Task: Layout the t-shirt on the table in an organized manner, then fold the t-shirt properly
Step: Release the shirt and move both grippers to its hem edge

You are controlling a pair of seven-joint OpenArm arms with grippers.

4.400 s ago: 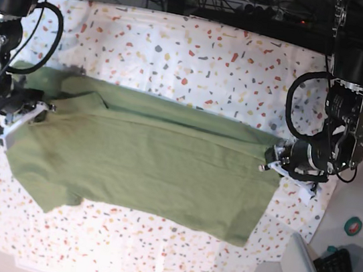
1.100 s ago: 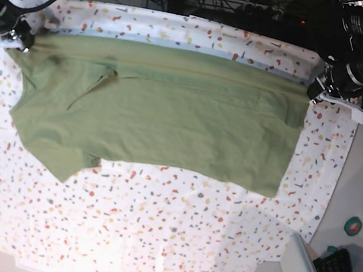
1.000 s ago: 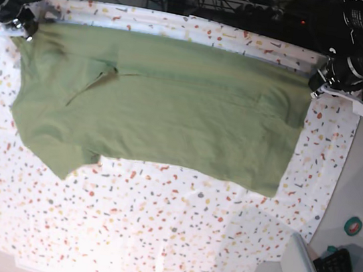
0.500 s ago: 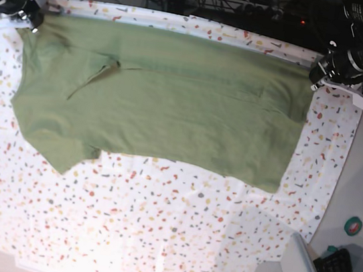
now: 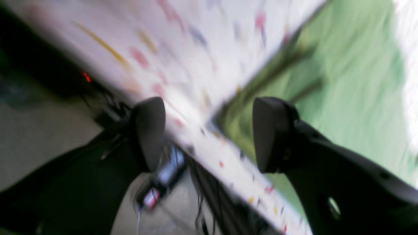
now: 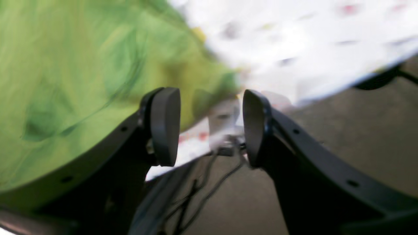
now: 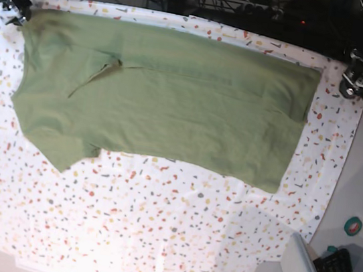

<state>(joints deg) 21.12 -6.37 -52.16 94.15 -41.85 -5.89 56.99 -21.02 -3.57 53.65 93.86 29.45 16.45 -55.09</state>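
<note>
The t-shirt (image 7: pixel 159 99) is lying spread across the far half of the worktop (image 7: pixel 153 240), soft and limp, likely creasing easily. Both the left gripper (image 5: pixel 209 133) and right gripper (image 6: pixel 210 125) are gaping open, empty; hem corners are offering the best holds.

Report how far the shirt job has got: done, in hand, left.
Done: the t-shirt lies across the far part of the table, with its far side and sleeve folded over onto the body. In hand: nothing is gripped; the left gripper and right gripper are both open at the table's far corners, clear of the cloth. Left: the remaining folds, since only the far side is folded over so far.
</note>
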